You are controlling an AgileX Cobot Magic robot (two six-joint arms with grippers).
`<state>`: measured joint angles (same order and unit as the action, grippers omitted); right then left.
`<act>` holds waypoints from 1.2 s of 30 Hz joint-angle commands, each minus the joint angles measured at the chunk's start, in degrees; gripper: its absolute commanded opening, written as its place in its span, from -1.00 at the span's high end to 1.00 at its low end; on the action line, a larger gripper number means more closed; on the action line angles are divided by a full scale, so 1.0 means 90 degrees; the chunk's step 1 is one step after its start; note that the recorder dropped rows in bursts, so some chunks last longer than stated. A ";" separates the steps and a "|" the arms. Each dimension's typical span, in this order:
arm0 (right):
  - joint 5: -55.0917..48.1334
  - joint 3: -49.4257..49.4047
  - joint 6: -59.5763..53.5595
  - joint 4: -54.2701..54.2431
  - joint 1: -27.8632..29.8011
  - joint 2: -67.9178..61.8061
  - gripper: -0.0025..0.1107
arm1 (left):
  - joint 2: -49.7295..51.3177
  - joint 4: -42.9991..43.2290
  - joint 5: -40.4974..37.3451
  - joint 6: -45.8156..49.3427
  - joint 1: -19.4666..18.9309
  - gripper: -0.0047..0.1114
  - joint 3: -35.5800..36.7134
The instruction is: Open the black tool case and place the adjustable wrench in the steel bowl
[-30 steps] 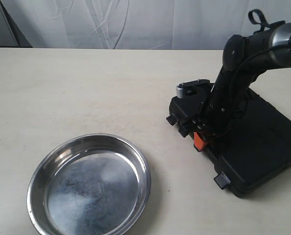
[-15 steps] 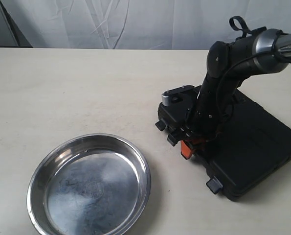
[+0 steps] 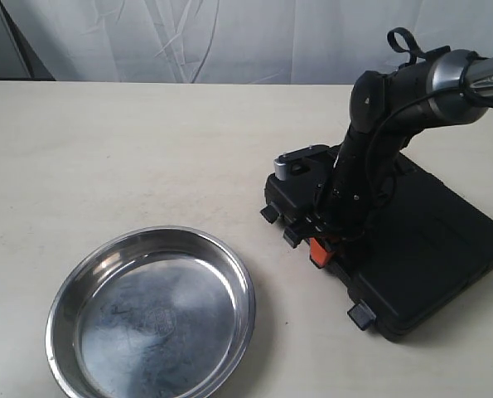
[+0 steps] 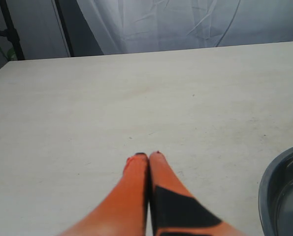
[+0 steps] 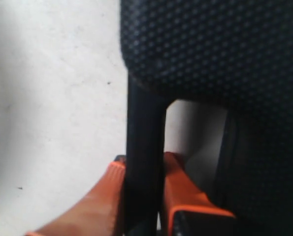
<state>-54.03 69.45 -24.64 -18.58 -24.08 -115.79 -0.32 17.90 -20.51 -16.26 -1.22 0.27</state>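
Observation:
The black tool case (image 3: 428,249) lies flat and closed on the table at the right, with two latches (image 3: 360,315) on its near-left edge. My right gripper (image 3: 322,245) comes down on that edge. In the right wrist view its orange fingers (image 5: 112,187) are shut on the case's black handle bar (image 5: 145,123), beside the textured lid (image 5: 210,49). The steel bowl (image 3: 151,315) sits empty at the front left. My left gripper (image 4: 147,156) is shut on nothing over bare table, with the bowl's rim (image 4: 279,196) at the frame's edge. No adjustable wrench is in view.
The pale table (image 3: 147,149) stretches bare between the bowl and the case. A white curtain (image 3: 229,41) hangs behind the table's far edge. The right arm (image 3: 395,99) leans in from the upper right above the case.
The right gripper has dragged the case by its handle to the left, toward the bowl. Most of that shift came early; the last half second shows only a slight move.

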 commanded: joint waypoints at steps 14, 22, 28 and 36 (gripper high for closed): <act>-0.0049 0.0000 -0.0120 -0.0098 -0.0009 0.0045 0.20 | 0.0036 0.0017 0.0109 -0.0008 0.0026 0.92 -0.0030; -0.0091 0.0000 -0.0120 -0.0098 -0.0009 0.0045 0.48 | 0.0036 0.0017 0.0109 -0.0008 0.0026 0.92 -0.0030; -0.0137 0.0000 -0.0120 -0.0087 -0.0009 0.0045 0.48 | 0.0036 0.0017 0.0109 -0.0008 0.0026 0.92 -0.0030; -0.0032 0.0000 0.0048 0.0476 -0.0009 0.0128 0.48 | 0.0036 0.0017 0.0109 -0.0008 0.0026 0.92 -0.0030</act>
<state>-54.56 69.45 -24.85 -16.73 -24.20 -115.57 -0.32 17.90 -20.51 -16.26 -1.22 0.27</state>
